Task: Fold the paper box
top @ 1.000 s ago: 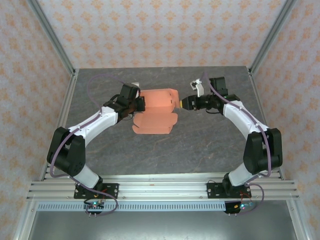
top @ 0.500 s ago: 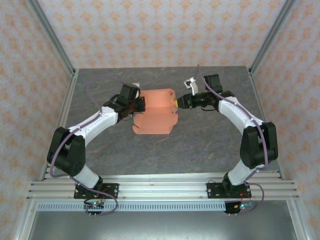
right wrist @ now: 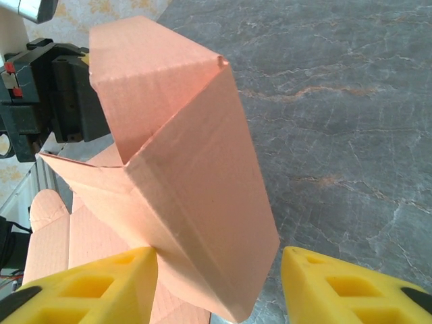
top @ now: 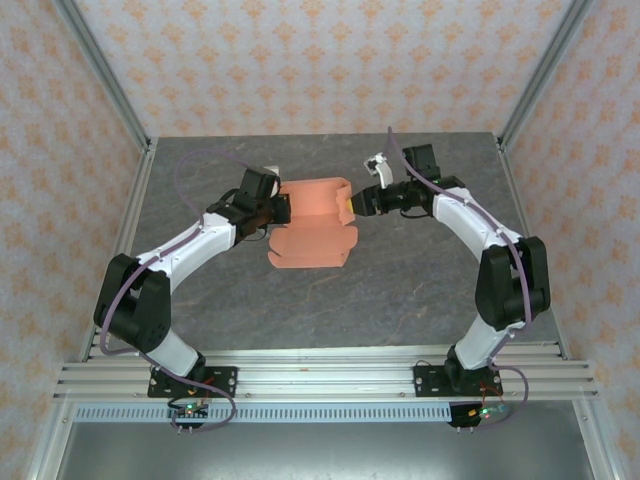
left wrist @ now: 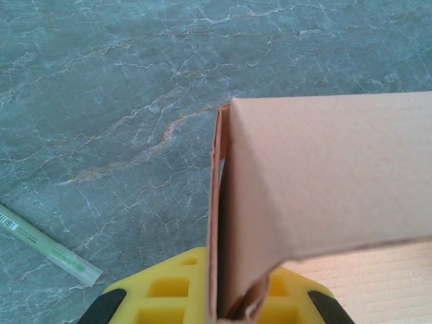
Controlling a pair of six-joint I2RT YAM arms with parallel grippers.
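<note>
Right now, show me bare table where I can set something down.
Widest bare patch: the table between the paper box and the near rail. Another strip lies behind the box, toward the back wall. Crowded: mid-table, where the left gripper and right gripper flank the box.

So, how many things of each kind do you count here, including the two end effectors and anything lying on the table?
Salmon-orange paper box: 1
End effectors: 2, the left end effector and the right end effector
Pale strip lying on the table: 1
Total: 4
</note>
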